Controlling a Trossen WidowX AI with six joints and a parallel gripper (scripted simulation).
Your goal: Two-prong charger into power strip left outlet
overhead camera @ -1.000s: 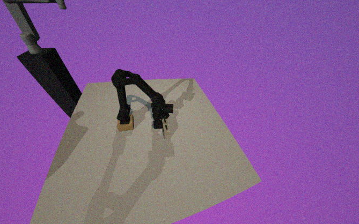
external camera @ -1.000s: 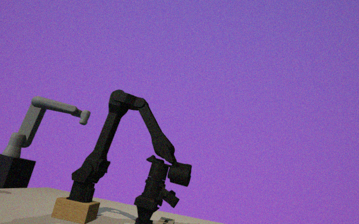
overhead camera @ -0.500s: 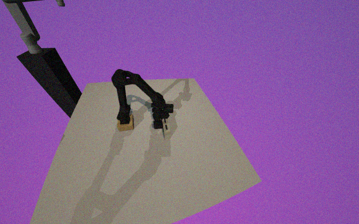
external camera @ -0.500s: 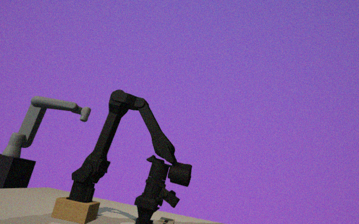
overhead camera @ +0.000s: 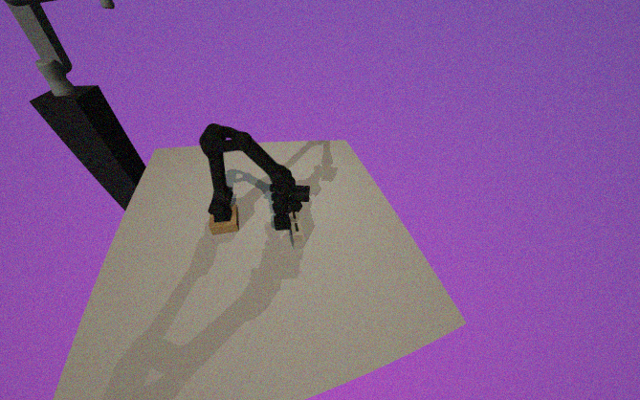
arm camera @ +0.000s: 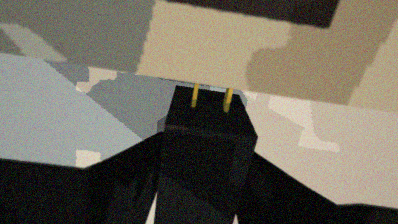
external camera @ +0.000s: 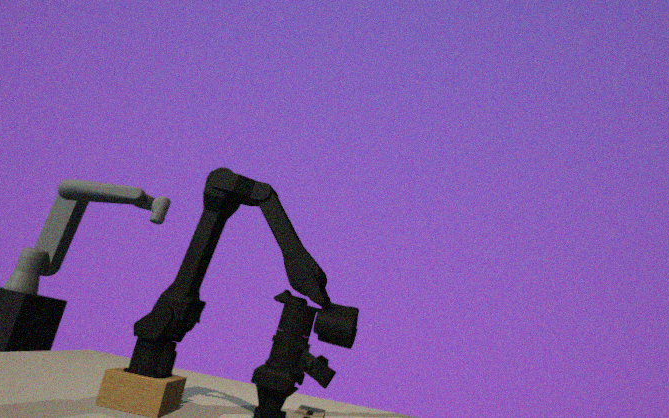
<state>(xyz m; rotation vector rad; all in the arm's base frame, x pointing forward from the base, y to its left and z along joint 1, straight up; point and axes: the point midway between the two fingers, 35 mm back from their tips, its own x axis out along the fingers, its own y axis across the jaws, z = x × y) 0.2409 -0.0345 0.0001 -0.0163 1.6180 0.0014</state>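
- Purple backdrop all round, beige table [overhead camera: 362, 298] below.
- Gripper [arm camera: 207, 165] clamped on the charger [arm camera: 207, 130], dark body pinched between the two jaws, one on each flank.
- Yellow prongs [arm camera: 228, 100] jutting past the fingertips, side by side, pointing away from the wrist and down toward the table.
- Pale power strip [overhead camera: 296, 229] directly beyond the prongs in the wrist view; small and light in the top view, just beside the gripper tip.
- Grasp and carry judged done; prongs apparently not yet seated, their length mostly showing short of the power strip.
- Left: square alignment on the left outlet, then a straight push. Outlet slots too blurred to make out.
- Wooden base block [overhead camera: 224, 226] near the power strip, on the table.
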